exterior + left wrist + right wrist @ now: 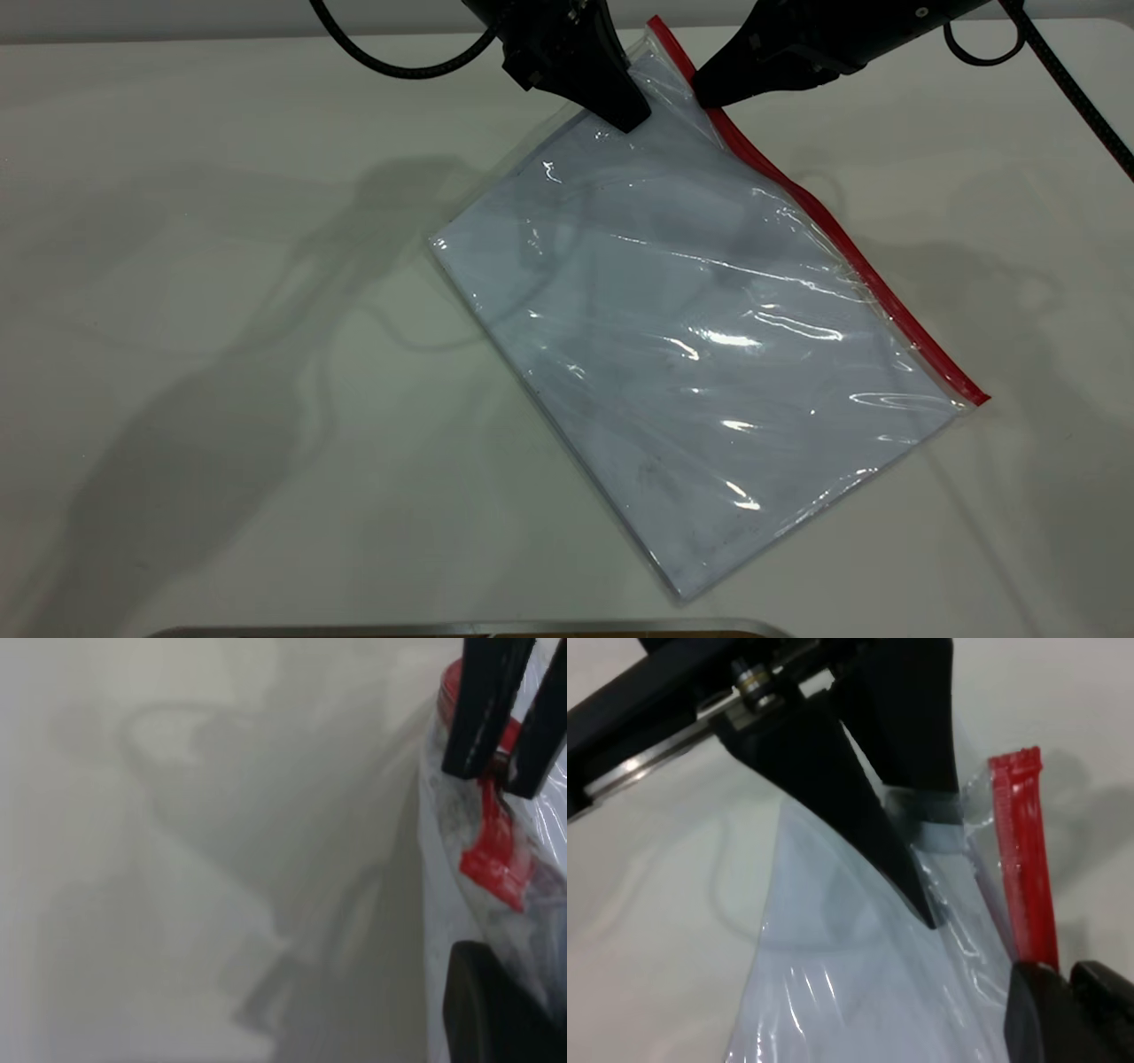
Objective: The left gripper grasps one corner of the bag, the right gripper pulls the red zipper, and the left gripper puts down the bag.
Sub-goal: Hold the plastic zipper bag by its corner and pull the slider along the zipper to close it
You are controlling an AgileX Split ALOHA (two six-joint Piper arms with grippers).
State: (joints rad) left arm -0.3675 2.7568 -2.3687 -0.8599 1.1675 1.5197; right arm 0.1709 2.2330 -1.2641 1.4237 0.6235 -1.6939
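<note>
While lying mostly flat on the white table (177, 399), slants diagonally across it: clear plastic bag (691, 354) with white paper sheets (620, 372) inside, far end lifted toward the arms. Runs along the bag's right-hand long edge in the exterior view, from the raised far corner down to the near right corner: red zipper (850, 257).

Clenched on the corner of the bag (651, 53) at the far end of the red strip: left gripper (631, 113), black tapered jaws pinching clear plastic just beside the zipper's end, holding that corner off the table. Seen from the right wrist, those same jaws with plastic between them, red strip end standing upright just beside.

Closed on the red zipper a little below that corner: right gripper (709, 93), tips meeting at the strip. Confirmed in the left wrist view: two black jaws of the right gripper (496, 775) clamped around the red strip, a red slider tab (492, 855) showing just beyond the tips.

Trails across the table's far right: black cable (1076, 84).
</note>
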